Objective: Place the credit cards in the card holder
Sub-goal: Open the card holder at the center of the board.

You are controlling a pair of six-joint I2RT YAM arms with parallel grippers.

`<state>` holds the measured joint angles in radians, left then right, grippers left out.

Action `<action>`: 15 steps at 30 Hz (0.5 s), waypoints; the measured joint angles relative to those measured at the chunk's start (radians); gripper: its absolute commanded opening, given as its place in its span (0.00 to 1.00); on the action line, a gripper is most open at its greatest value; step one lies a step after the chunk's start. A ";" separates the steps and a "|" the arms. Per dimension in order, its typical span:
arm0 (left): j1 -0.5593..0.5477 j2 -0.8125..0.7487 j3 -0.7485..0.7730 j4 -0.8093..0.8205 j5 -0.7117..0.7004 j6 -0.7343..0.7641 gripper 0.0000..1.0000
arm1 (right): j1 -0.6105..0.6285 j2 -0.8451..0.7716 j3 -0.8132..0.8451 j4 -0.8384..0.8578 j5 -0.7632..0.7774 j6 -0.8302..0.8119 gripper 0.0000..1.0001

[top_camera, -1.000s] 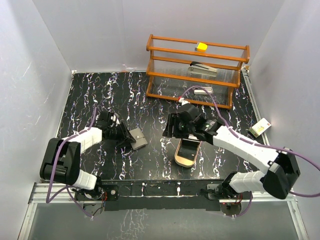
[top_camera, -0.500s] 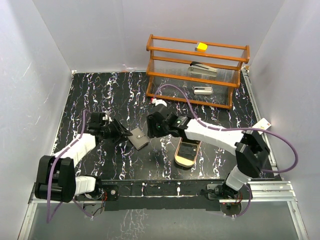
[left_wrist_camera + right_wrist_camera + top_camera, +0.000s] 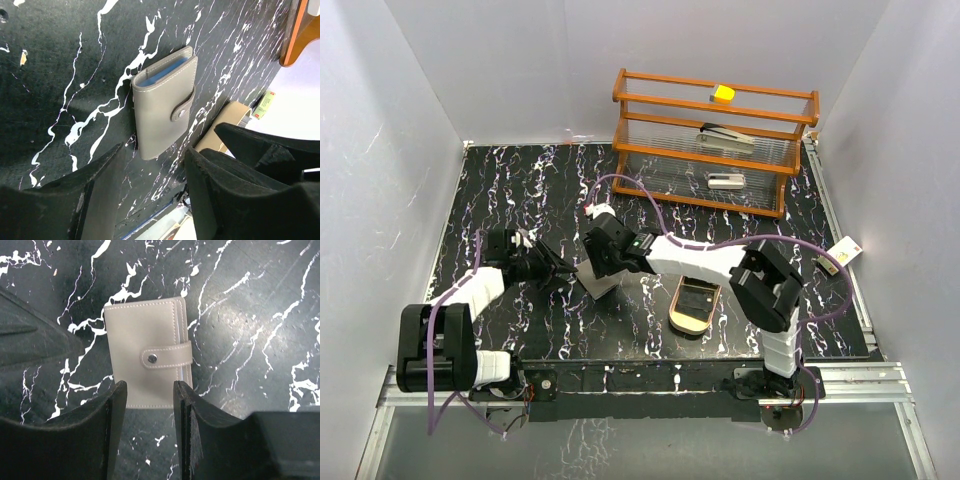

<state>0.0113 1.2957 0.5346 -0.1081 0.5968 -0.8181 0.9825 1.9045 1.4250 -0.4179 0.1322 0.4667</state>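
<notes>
The card holder [image 3: 162,107] lies snapped shut on the desk [image 3: 50,75]. A pale blue card [image 3: 165,70] shows at the end farthest from the left fingers [image 3: 95,180], and its long axis runs away from them. The left fingers and the right fingers [image 3: 112,410] are spread, gripping nothing, with the holder just beyond their tips.

Grey card holder [image 3: 145,360] lies flat, snapped shut, blue card [image 3: 165,71] edge showing inside

text: none legible | small box [image 3: 841,255] label: too small to read
</notes>
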 measured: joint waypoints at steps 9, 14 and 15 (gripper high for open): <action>0.000 0.040 0.000 0.012 0.037 0.014 0.49 | 0.007 0.107 0.099 0.003 -0.003 -0.050 0.36; 0.000 0.064 -0.012 0.030 0.047 0.014 0.49 | 0.007 0.141 0.124 0.000 -0.007 -0.056 0.35; 0.000 0.068 -0.013 0.030 0.048 0.014 0.49 | 0.007 0.146 0.125 0.001 -0.007 -0.057 0.35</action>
<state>0.0113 1.3636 0.5213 -0.0780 0.6453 -0.8043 0.9894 2.0510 1.5501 -0.4171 0.1249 0.4099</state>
